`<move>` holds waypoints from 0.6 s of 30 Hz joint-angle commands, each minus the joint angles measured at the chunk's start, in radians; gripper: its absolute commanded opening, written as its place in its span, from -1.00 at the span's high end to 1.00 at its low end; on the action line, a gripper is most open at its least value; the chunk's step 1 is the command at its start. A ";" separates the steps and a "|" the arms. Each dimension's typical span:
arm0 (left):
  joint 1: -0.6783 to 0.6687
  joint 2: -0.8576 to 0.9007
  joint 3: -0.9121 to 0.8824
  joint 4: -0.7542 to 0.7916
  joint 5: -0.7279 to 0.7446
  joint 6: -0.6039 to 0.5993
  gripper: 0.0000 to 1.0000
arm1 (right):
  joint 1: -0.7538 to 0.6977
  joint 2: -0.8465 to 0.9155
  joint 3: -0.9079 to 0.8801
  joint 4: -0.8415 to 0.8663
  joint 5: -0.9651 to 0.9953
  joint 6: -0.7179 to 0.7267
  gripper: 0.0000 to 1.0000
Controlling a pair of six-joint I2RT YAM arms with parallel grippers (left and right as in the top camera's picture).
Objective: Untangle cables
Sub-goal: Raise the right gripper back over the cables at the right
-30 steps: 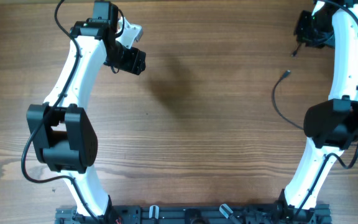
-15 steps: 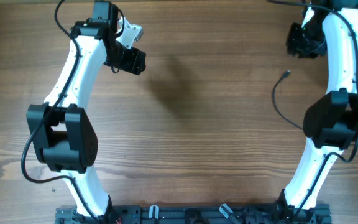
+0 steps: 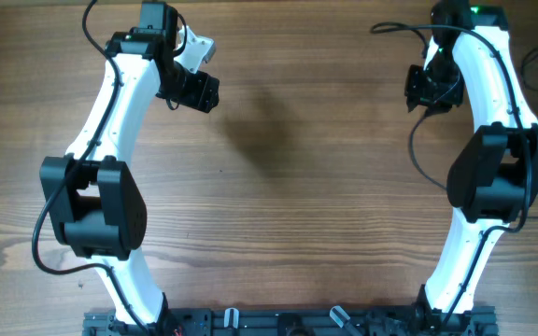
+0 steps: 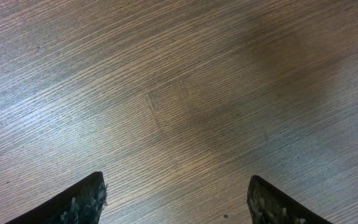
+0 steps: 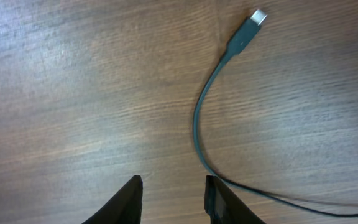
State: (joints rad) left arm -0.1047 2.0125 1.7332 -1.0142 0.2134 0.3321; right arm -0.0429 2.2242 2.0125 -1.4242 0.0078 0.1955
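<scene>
**Right gripper empty beside a loose cable end**

On the right gripper (image 5: 171,194) the jaws are set slightly apart, with only wood between them and nothing pinched. A cable (image 5: 196,127) is laid just beside one finger, curving away to its plug (image 5: 248,30), at the far right of the table (image 3: 278,215). The left gripper (image 4: 176,199) is spread wide over bare wood, far left. Separating strands is judged to be in hand. Next, the jaws must be centred over a strand and closed.

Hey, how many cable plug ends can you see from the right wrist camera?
1. The plug lies at the upper right of that view, ending a thin dark cable that curves down toward the lower right corner. Others may lie outside it.
</scene>
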 commanded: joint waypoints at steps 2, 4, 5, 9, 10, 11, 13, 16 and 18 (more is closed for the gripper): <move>0.001 0.013 -0.002 0.000 0.007 0.021 -0.50 | 0.011 0.010 -0.023 -0.026 0.016 -0.009 0.28; 0.002 0.013 -0.002 0.000 0.025 0.027 -0.50 | 0.014 0.010 -0.030 -0.027 0.015 -0.010 0.27; 0.003 0.013 -0.002 0.000 0.035 0.028 -0.50 | 0.014 0.010 -0.038 -0.024 0.016 -0.010 0.26; 0.003 0.013 -0.002 0.000 0.040 0.028 -0.50 | 0.014 0.010 -0.069 -0.005 0.015 -0.011 0.24; 0.003 0.013 -0.002 0.000 0.040 0.028 -0.50 | 0.014 0.010 -0.082 0.000 0.013 -0.013 0.26; 0.003 0.013 -0.002 0.000 0.040 0.028 -0.50 | 0.014 0.010 -0.094 0.005 0.013 -0.013 0.28; 0.003 0.013 -0.002 0.000 0.040 0.028 -0.50 | 0.014 0.010 -0.121 0.025 0.013 -0.015 0.29; 0.003 0.013 -0.002 0.003 0.040 0.032 -0.50 | 0.016 0.010 -0.158 0.064 0.002 -0.039 0.29; 0.003 0.013 -0.002 0.004 0.040 0.032 -0.50 | 0.021 0.010 -0.177 0.090 0.002 -0.039 0.28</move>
State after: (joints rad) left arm -0.1047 2.0125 1.7332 -1.0134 0.2337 0.3393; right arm -0.0353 2.2242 1.8717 -1.3609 0.0078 0.1818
